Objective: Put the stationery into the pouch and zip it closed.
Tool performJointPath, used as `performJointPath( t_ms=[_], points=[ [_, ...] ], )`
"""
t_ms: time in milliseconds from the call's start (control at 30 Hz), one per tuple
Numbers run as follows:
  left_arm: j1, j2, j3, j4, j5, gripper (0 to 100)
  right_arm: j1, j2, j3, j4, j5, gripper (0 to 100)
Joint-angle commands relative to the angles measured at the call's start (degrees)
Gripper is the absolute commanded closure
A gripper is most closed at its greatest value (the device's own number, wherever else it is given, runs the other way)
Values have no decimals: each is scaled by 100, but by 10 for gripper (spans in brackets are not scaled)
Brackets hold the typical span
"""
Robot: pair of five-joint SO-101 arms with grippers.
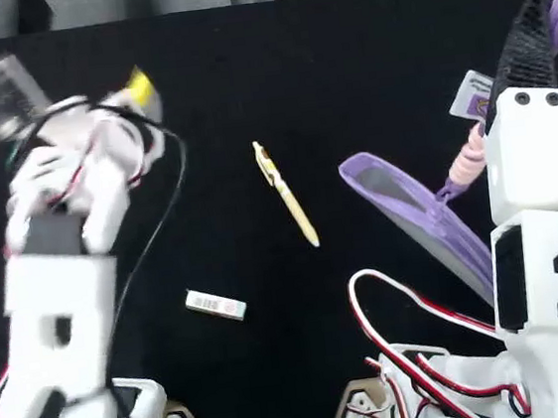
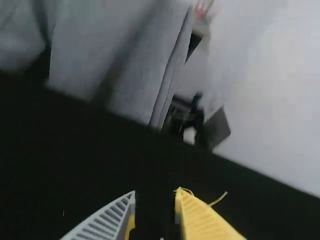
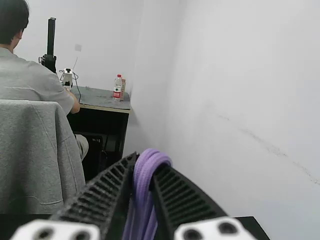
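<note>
Pouch (image 1: 413,205), purple: mouth open, held up at a slant, its strap loop clamped tight in the right gripper (image 3: 145,162), probably to keep it open for loading.
Yellow pen (image 1: 285,193) and small white eraser (image 1: 215,305): on the black table (image 1: 243,53), apart from the pouch, not yet packed.
Left gripper (image 2: 155,192): raised, jaws slightly parted, empty.

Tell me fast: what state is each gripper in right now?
Left gripper: open, holding nothing.
Right gripper: closed on the purple strap of the pouch.
</note>
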Motion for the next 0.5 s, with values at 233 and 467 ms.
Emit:
performJointPath(
  t_ms=[233, 467],
  points=[
    [1156, 4598, -1903, 79, 598, 861, 220, 22, -127, -9, 281, 986],
    [1719, 6593, -3749, 88, 993, 861, 404, 22, -127, -18, 273, 986]
  ],
)
